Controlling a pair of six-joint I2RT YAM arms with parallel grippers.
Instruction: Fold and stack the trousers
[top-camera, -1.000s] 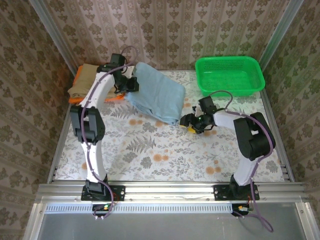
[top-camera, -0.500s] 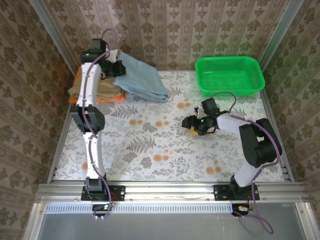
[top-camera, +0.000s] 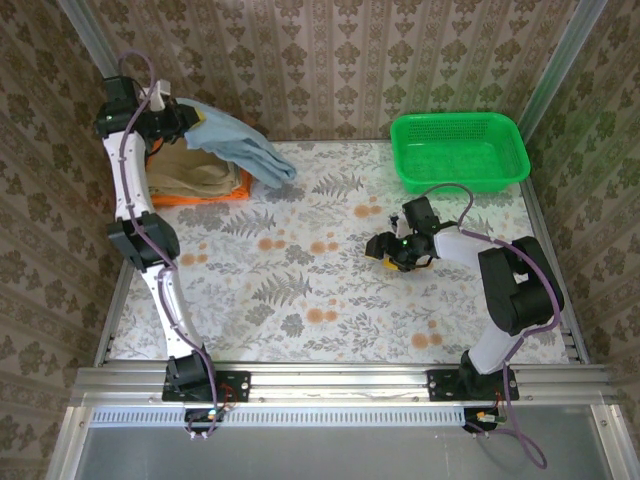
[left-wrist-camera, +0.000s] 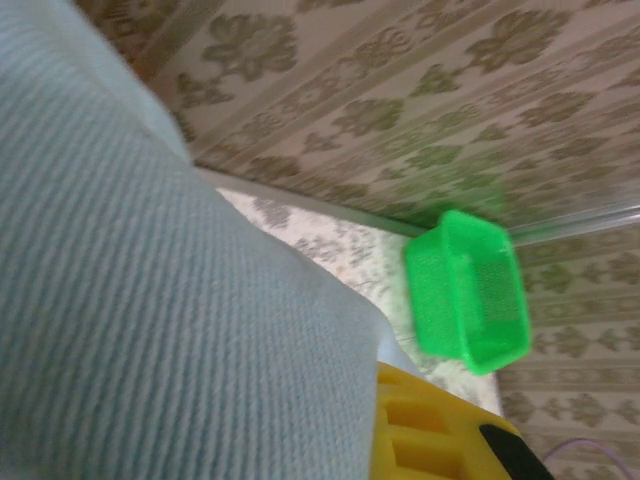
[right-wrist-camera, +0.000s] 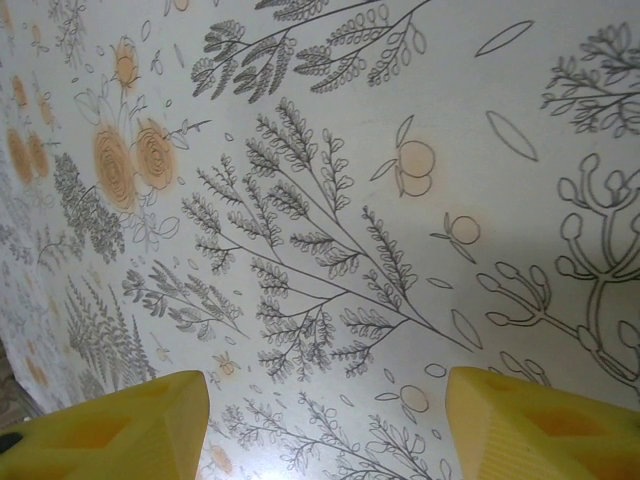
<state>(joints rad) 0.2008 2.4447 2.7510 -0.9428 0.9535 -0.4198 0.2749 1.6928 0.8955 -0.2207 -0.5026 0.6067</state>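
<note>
The folded light blue trousers hang in the air at the back left, one end drooping over the table beside the tan stack. My left gripper is shut on their upper end, raised close to the left wall. In the left wrist view the blue trousers cover the jaws, and one yellow finger shows under the fabric's edge. My right gripper hovers low over the middle right of the table, open with nothing in it; its yellow fingers stand wide apart above the flowered cloth.
Tan khaki trousers lie folded on an orange cloth at the back left, under the hanging trousers. A green basket stands at the back right, also the green basket in the left wrist view. Patterned walls close in on three sides.
My left arm has swung left and up towards the back wall, carrying the blue trousers off the table to above the tan stack. The right gripper has barely moved.
</note>
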